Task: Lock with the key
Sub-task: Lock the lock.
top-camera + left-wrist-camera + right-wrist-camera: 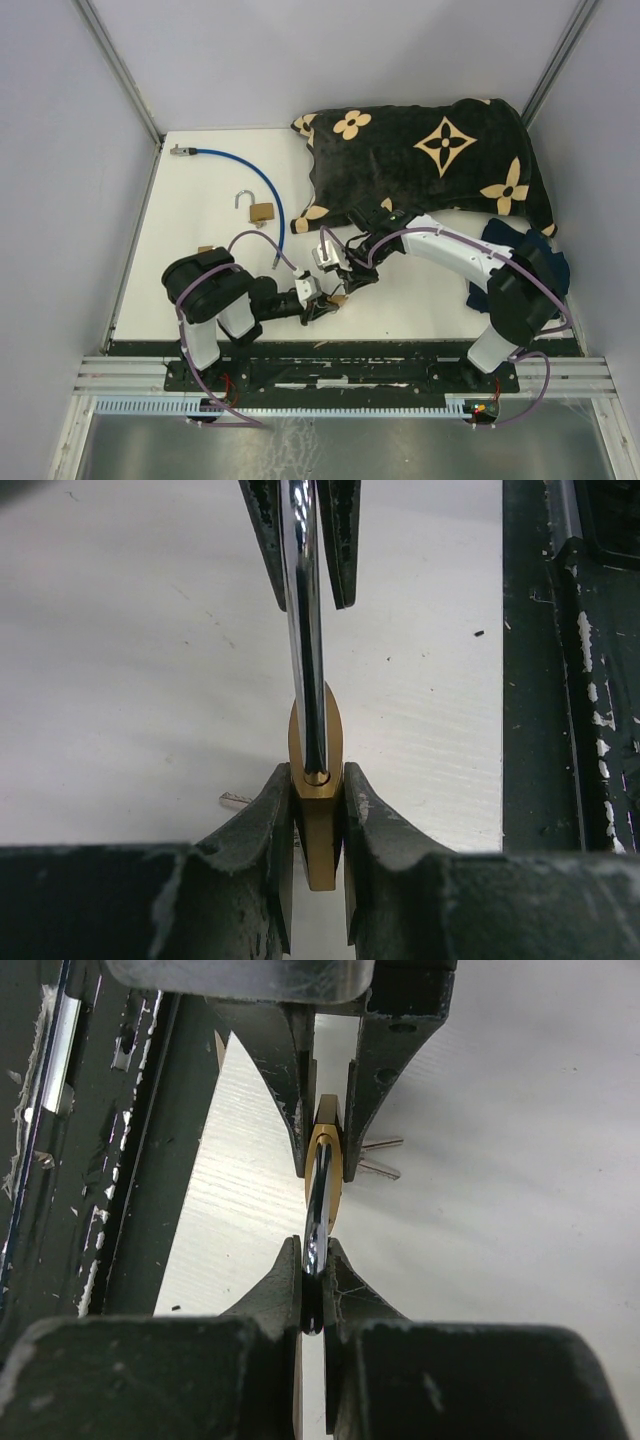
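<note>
A: Padlock (320, 840), where?
B: Over the white desk (200, 200), near its front edge. Left gripper (318, 780) clamps the brass body; right gripper (313, 1260) is closed on the shackle (317, 1210).
A: Surroundings?
B: Grey walls (300, 50). Black flowered cloth (420, 160) at the back; blue cable (250, 165) and spare open lock (260, 210) on the desk.

Lab test cell; white panels (60, 200), aluminium rail (340, 375).

The left arm (212, 288) and right arm (455, 250) both bend inward, and their wrists meet head-on between the bases. The left tool (318, 780) is clamped on the brass body of the padlock (318, 845). The right tool (313, 1258) pinches the shackle (319, 1195), its jaws nearly together.
</note>
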`<state>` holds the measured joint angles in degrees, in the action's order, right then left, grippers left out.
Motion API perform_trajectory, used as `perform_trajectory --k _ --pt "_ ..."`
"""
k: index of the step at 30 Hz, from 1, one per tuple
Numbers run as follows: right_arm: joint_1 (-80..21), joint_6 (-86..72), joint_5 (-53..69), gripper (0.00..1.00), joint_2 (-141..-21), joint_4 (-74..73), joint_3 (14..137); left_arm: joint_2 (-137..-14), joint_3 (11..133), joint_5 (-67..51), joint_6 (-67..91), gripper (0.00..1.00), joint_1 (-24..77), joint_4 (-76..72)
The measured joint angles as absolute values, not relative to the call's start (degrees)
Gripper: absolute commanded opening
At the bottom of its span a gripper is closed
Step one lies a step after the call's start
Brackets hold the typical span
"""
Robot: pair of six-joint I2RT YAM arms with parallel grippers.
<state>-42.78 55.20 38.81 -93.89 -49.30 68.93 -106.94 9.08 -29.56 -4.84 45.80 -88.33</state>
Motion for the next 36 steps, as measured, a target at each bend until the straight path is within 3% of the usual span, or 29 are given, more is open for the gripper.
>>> perform_trajectory --k 36 --pt "-47.77 46.37 36.42 0.02 -99.70 -49.30 74.26 -105.03 5.89 -32.67 -5.19 0.03 42.37 -88.71"
